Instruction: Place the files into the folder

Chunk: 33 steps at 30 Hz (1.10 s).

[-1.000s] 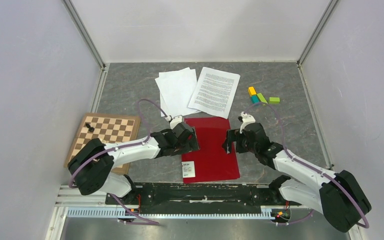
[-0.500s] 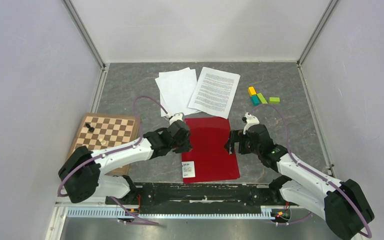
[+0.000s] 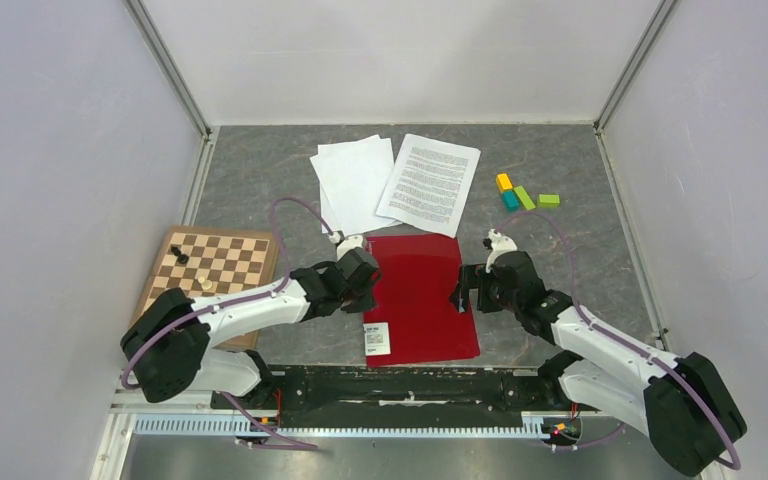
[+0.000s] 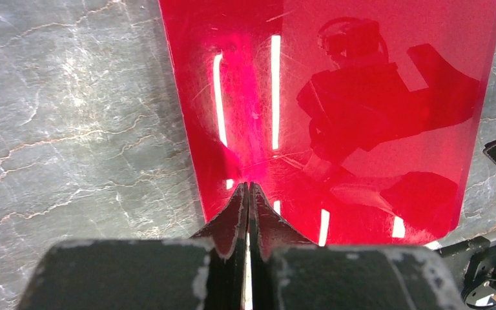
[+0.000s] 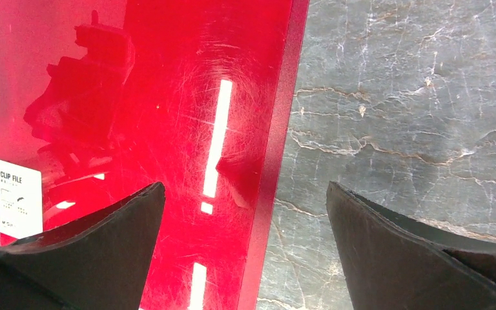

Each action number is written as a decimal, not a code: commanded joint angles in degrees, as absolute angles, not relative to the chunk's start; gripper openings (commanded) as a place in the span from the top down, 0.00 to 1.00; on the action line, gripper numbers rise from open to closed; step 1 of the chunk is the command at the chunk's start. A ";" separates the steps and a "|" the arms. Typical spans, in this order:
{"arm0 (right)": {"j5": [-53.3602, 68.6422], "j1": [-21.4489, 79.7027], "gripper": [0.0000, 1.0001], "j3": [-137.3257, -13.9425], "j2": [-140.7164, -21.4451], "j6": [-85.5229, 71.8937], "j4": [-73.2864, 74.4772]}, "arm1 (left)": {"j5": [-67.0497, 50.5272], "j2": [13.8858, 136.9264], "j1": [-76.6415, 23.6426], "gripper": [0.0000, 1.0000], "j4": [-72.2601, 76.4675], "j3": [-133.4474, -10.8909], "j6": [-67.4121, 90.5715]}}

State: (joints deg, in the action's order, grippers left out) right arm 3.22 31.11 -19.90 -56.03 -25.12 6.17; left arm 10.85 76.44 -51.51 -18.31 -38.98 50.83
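Observation:
The red folder (image 3: 420,290) lies shut and flat on the grey table, its white label (image 3: 376,338) at the near left corner. Behind it lie the files: a printed sheet (image 3: 429,184) and blank sheets (image 3: 353,180). My left gripper (image 3: 365,288) is at the folder's left edge. In the left wrist view its jaws (image 4: 247,187) are pressed together over the red cover (image 4: 361,64), with nothing visibly between them. My right gripper (image 3: 457,290) stands open across the folder's right edge (image 5: 278,129), one finger over the cover, the other over the table.
A wooden chessboard (image 3: 230,262) with two pieces lies at the left, partly under my left arm. Small coloured blocks (image 3: 520,193) sit at the back right. Grey walls close in both sides.
My left gripper has shut at the folder's left edge. The right gripper stayed open and crept slightly toward the folder's right edge.

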 commanded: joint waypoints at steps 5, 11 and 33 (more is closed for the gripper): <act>4.34 30.94 0.01 -19.98 -57.45 -25.75 4.13 | 14.97 74.79 -51.68 0.98 -19.97 -38.58 50.25; 4.58 30.92 0.01 -19.86 -57.91 -25.79 3.91 | 15.82 75.49 -51.68 0.98 -21.22 -38.50 50.62; 7.07 31.71 0.02 -20.24 -56.78 -25.36 3.34 | 16.70 78.99 -51.68 0.98 -19.69 -36.06 51.68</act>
